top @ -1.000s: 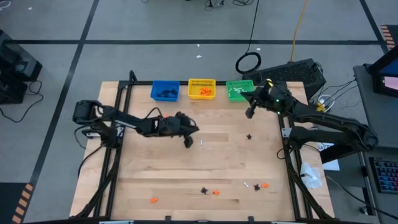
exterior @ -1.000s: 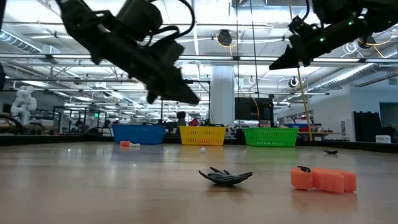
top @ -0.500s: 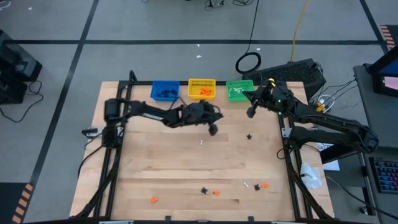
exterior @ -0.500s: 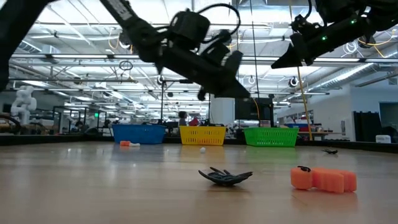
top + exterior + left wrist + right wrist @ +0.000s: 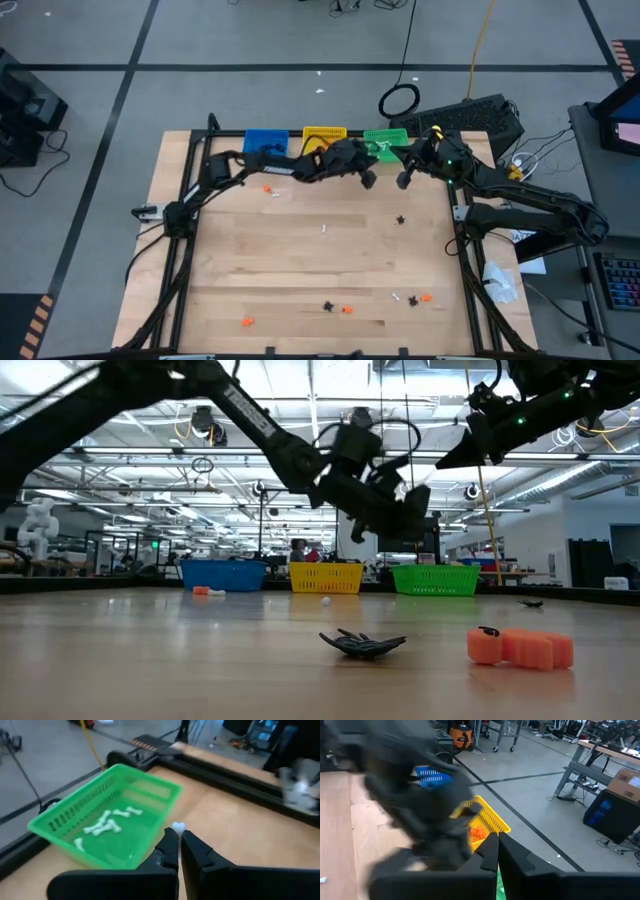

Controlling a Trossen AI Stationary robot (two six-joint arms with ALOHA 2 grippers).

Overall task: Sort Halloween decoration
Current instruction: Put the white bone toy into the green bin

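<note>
The left end effector [image 5: 368,180] is hovering above the worktop [image 5: 300,270] just beside the green bin [image 5: 107,817], its fingers pressed together and pinching a small white trinket [image 5: 178,826] at their tips. In the left wrist view the green bin is lying just ahead of this end effector, with several white bone-shaped pieces [image 5: 107,822] inside it. The right end effector [image 5: 402,181] is hanging near the same green bin [image 5: 383,143], on its far side from the left end effector, fingers pressed together with nothing visible between them. The yellow bin [image 5: 322,136] is sitting just behind the left end effector and is holding orange pieces [image 5: 479,833]; the blue bin [image 5: 262,141] is farther along the same row. A black spidery trinket [image 5: 400,218] is lying on the worktop near the right end effector, toward the front. A tiny white piece [image 5: 325,228] is lying near the left end effector. Well apart from both end effectors, along the front edge, more trinkets are resting: an orange piece [image 5: 247,321], a black spider [image 5: 362,643], an orange block [image 5: 520,648], and a white piece [image 5: 396,296] just beside a black one [image 5: 412,300]. A small orange piece and a small white one are lying near the blue bin.
</note>
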